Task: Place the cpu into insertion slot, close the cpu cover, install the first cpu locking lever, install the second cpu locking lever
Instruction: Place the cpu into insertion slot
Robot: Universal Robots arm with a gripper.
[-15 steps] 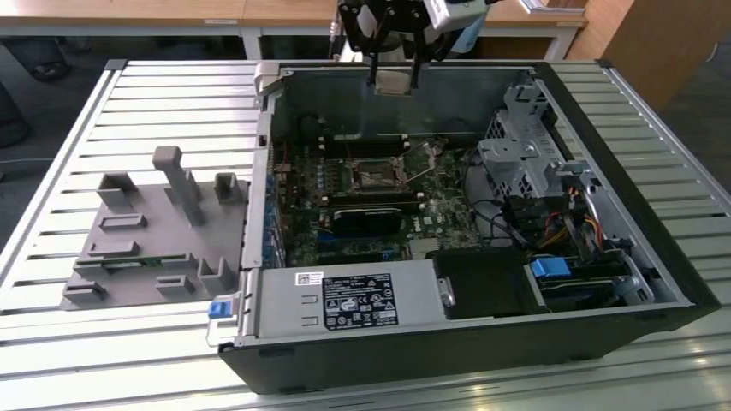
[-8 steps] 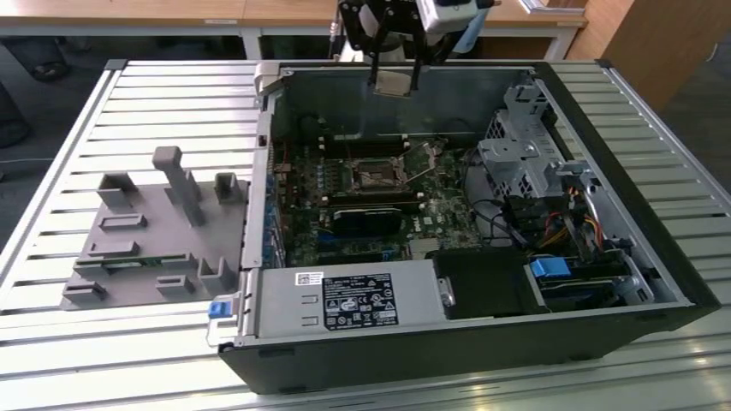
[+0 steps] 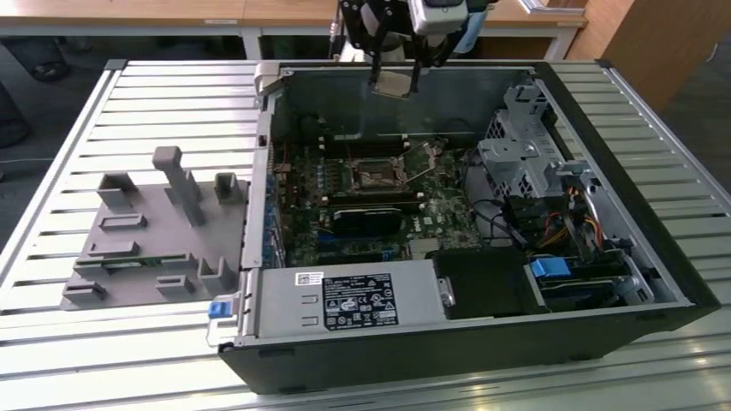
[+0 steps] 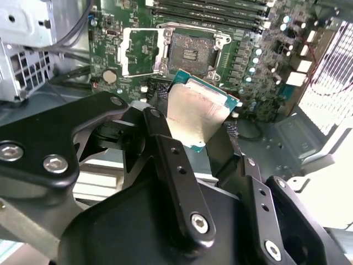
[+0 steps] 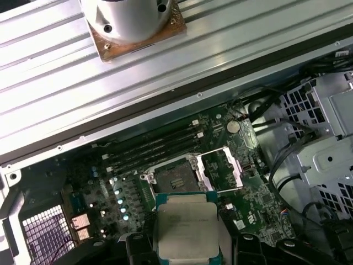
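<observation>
Open air above the insertion slot [image 4: 190, 52], flipped-open cpu cover [image 4: 125, 52] just beside it, drive cage [image 3: 520, 163] farther off

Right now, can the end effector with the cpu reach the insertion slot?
Probably yes: the end effector holds the flat silvery square cpu, the thin silvery cpu cover frame stands swung aside, and the dark square insertion slot lies bare, nothing between.
</observation>
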